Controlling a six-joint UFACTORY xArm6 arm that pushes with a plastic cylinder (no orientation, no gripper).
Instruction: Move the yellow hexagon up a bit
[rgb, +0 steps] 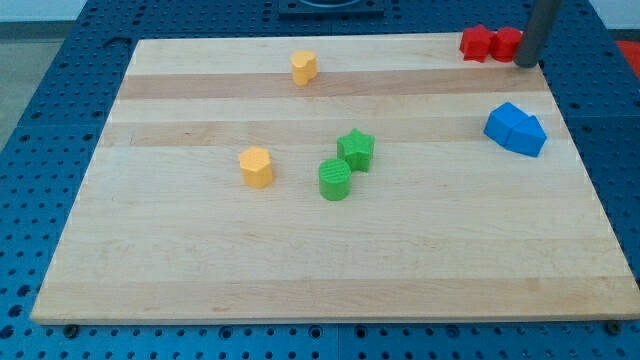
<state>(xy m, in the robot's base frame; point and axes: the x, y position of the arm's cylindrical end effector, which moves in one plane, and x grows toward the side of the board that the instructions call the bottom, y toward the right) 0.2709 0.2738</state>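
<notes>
While the rod's tip (527, 64) rests at the board's top right, touching the red blocks (490, 43), with no jaws to open or close, the yellow hexagon (256, 167) sits left of centre, near two green blocks (345, 165)

No lettering, label, brand, number or sign can be read anywhere in this view: the wooden desk (330, 250) shows only bare grain, and the coloured blocks on it carry plain faces.
</notes>
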